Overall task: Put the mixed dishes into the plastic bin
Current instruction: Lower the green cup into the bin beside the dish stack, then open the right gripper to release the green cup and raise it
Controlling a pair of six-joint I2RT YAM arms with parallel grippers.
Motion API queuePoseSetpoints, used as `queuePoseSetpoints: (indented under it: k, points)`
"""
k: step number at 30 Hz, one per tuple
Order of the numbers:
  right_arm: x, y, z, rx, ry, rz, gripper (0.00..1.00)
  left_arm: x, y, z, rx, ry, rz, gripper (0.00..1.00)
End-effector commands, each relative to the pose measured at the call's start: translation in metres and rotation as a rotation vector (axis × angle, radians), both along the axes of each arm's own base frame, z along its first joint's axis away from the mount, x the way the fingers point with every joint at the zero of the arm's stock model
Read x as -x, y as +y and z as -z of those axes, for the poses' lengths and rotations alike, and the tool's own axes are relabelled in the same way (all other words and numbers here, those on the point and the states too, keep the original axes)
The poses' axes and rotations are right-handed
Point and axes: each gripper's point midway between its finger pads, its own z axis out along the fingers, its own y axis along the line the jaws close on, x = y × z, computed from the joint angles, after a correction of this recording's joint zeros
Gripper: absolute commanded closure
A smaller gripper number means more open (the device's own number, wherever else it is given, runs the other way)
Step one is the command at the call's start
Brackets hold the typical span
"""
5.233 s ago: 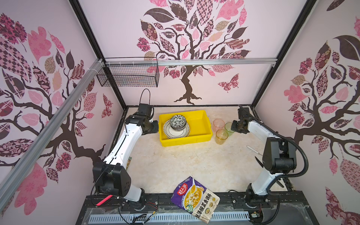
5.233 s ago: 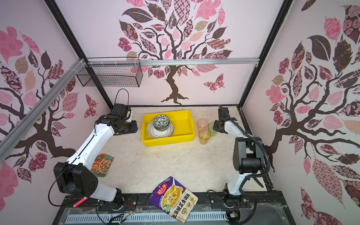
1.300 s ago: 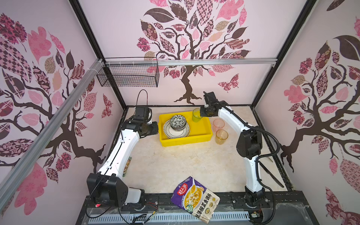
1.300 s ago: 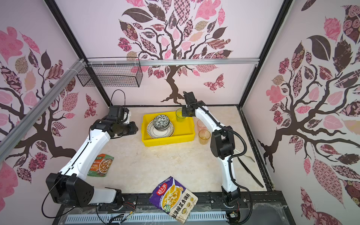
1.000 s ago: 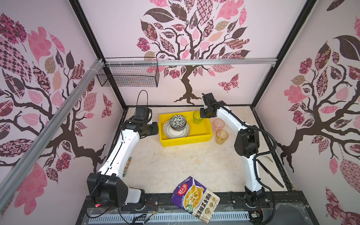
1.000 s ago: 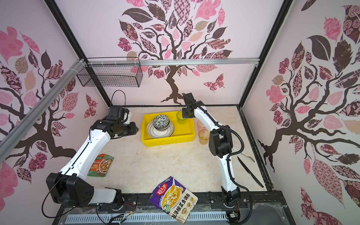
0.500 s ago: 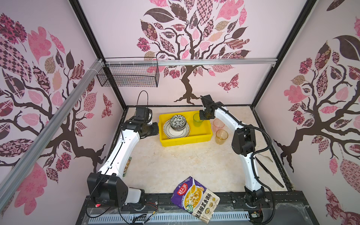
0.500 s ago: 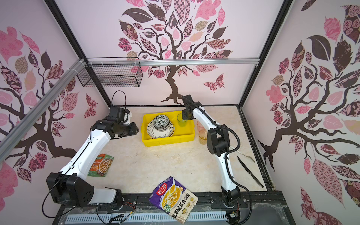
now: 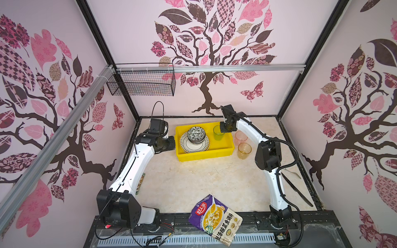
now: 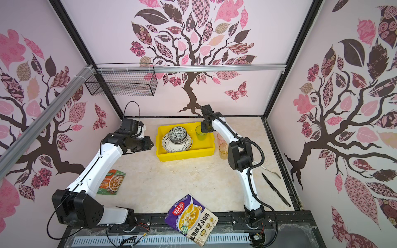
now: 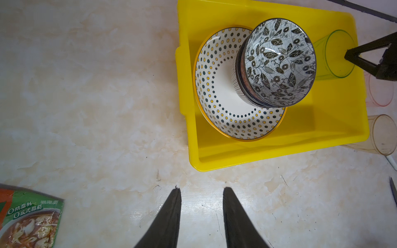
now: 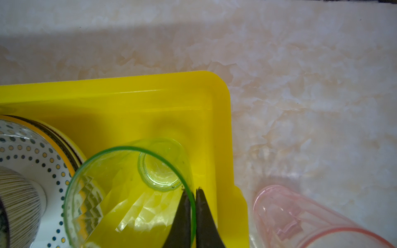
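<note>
Setting the green tumbler [image 12: 159, 171] in the bin [image 12: 150, 85]
Right gripper [image 12: 191, 190] pinches its rim, low in the bin's corner; left gripper [image 11: 200, 191] half-open, empty. Next, probably: release, fetch the pink tumbler [image 9: 241, 137].

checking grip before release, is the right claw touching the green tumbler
Touching. The right wrist view shows the right claw pinching the rim of the green tumbler, one finger each side.
</note>
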Motion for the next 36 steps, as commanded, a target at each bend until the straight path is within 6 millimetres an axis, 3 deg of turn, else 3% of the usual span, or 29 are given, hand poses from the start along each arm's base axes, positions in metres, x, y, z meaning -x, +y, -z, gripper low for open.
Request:
queuePoseSetpoints:
  k: [1, 17, 27, 36]
  points:
    - [-0.003, 0.004, 0.002, 0.005, 0.002, -0.01, 0.91, 0.004, 0.0, 0.001, 0.011, -0.004, -0.001, 0.63]
    - [-0.002, 0.009, -0.011, -0.03, -0.014, -0.029, 0.82, 0.01, 0.0, -0.003, 0.017, -0.011, -0.001, 0.63]
    - [0.009, 0.009, -0.034, -0.061, -0.051, -0.053, 0.82, 0.011, -0.002, -0.005, 0.024, -0.011, 0.005, 0.63]
    - [0.02, 0.008, -0.067, -0.087, -0.111, -0.087, 0.81, 0.013, -0.002, -0.001, 0.012, -0.002, 0.008, 0.63]
